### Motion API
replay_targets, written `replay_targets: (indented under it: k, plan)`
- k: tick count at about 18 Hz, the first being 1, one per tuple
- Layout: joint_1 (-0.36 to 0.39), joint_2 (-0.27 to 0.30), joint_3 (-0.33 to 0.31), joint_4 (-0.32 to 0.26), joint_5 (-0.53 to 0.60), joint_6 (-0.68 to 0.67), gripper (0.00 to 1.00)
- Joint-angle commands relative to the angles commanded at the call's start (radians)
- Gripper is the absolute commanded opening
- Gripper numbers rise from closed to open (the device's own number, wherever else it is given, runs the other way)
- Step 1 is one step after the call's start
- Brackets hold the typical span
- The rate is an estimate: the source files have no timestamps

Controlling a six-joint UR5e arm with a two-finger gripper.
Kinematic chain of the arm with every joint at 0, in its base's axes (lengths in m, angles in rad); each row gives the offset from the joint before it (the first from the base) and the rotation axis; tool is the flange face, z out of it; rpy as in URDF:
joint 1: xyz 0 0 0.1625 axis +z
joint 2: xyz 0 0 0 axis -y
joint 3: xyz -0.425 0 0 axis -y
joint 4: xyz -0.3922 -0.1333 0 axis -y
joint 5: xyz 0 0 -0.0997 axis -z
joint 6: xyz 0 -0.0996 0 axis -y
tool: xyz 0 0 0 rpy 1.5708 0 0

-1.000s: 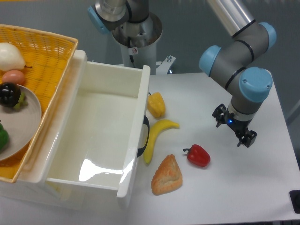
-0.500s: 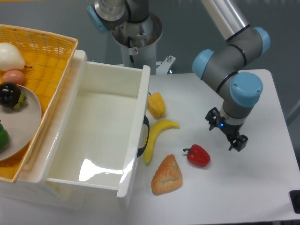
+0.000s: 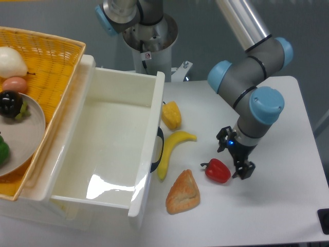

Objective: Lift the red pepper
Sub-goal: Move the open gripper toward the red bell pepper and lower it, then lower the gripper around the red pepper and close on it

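**Claw beside the red pepper**

Your claw hangs with its fingers spread, gripping nothing, just at 3 o'clock of the red pepper. The pepper lies on the white table, with the bread piece near its 8 o'clock.

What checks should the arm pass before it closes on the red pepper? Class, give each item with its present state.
1. Target found: red pepper lies on the table, unobstructed from above: ok.
2. Gripper open: ok.
3. Gripper centred over pepper: not ok, it sits just right of it.
4. Neighbours apart: bread and banana do not touch the pepper: ok.
5. Not confused with yellow pepper: ok.
6. Gripper height above table: cannot tell.
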Motion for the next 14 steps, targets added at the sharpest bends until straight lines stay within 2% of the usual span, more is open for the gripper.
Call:
replay_targets:
  k: [5,10,14]
  plan:
    - [-0.009,0.005,0.012,0.000,0.115,0.206,1.00]
    - [-0.011,0.003,0.015,0.005,0.130,0.311,1.00]
    - [-0.032,-0.021,0.023,0.021,0.130,0.333,1.00]
